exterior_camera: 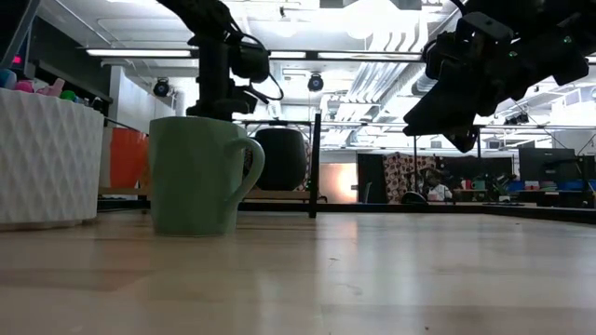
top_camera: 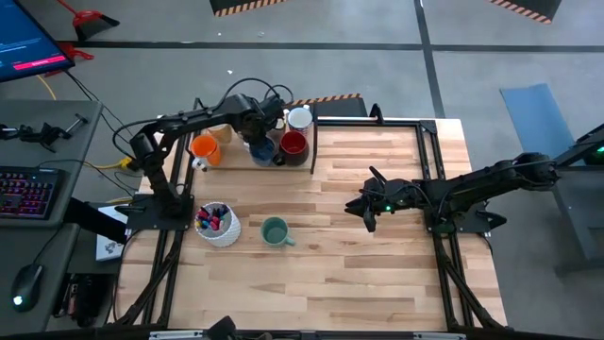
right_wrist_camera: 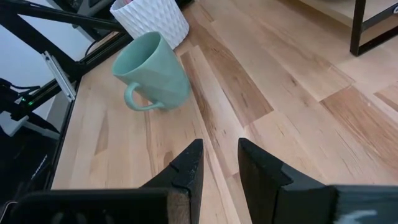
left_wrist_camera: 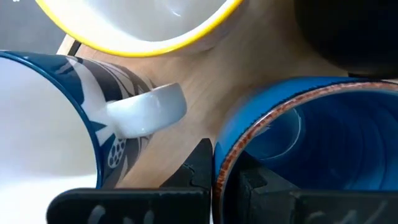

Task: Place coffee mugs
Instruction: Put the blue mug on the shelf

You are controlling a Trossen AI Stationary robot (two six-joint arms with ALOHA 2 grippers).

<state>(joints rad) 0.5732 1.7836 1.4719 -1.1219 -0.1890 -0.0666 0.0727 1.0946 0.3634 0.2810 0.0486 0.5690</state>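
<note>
We see a robotics lab: hazard-striped floor tape [top_camera: 247,7] at 12 o'clock, keyboard [top_camera: 26,190] at 9 o'clock, ceiling strip lights [exterior_camera: 140,52] overhead.

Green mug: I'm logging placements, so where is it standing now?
In the high view, the green mug stands upright on the table's left half, just right of the white pen holder, apart from both grippers.

green mug [exterior_camera: 200,175] upright on table [exterior_camera: 372,279] | white holder [exterior_camera: 47,158] beside
</note>
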